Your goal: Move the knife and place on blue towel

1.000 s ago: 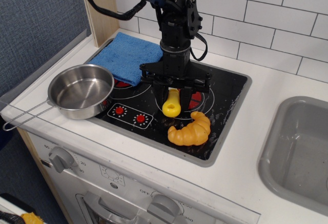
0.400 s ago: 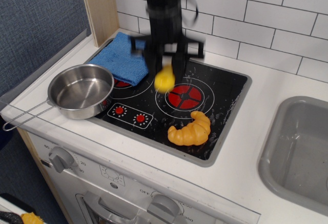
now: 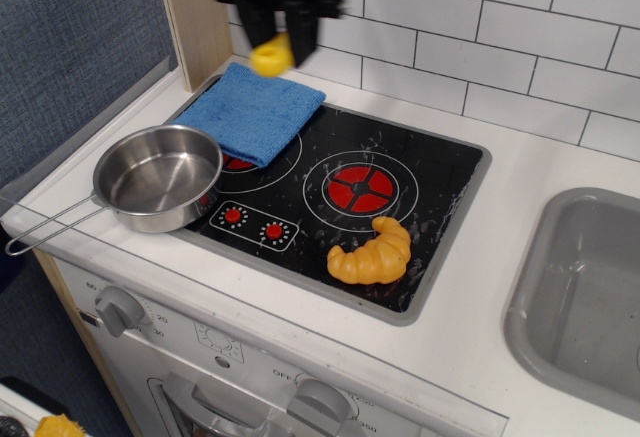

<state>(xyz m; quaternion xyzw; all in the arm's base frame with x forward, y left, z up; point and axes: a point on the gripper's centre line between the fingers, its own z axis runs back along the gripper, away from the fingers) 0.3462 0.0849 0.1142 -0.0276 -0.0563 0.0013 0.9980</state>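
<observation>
My gripper (image 3: 279,29) is at the top of the view, high above the back of the stove, shut on the knife (image 3: 272,57). Only the knife's bulbous yellow handle shows, hanging down between the black fingers (image 3: 301,25); the white blade is hidden in the grip. The blue towel (image 3: 251,110) lies folded on the back left of the black cooktop, just below and in front of the held knife. The knife hangs in the air above the towel's far edge, not touching it.
A steel pan (image 3: 158,176) with a long wire handle sits at the front left, overlapping the cooktop (image 3: 430,172). An orange-yellow toy croissant (image 3: 372,253) lies at the cooktop's front right. A grey sink (image 3: 590,292) is at the right. A wooden post (image 3: 193,17) and white tiled wall stand behind.
My gripper has lifted the knife off the cooktop's middle and carried it up and to the back left, over the far edge of the blue towel.
</observation>
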